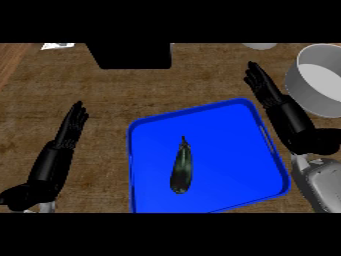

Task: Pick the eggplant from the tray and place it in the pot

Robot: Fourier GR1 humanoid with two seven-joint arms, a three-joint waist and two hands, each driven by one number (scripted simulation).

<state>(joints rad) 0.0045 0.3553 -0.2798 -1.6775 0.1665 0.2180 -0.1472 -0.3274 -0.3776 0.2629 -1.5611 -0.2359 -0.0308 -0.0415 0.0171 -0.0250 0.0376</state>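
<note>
A dark, slender eggplant (181, 167) lies lengthwise in the middle of the blue tray (152, 130), stem end pointing away from me. The grey pot (317, 95) stands at the right edge of the view, beyond the tray's far right corner. My right hand (284, 110) is open with straight fingers, stretched out between the tray's right rim and the pot and touching neither. My left hand (58, 150) is open too, fingers straight, resting left of the tray. Neither hand holds anything.
A black block (132, 55) sits at the back centre of the wooden counter (47, 90). A white object (260, 45) shows at the top edge and a small light item (57, 45) at the top left.
</note>
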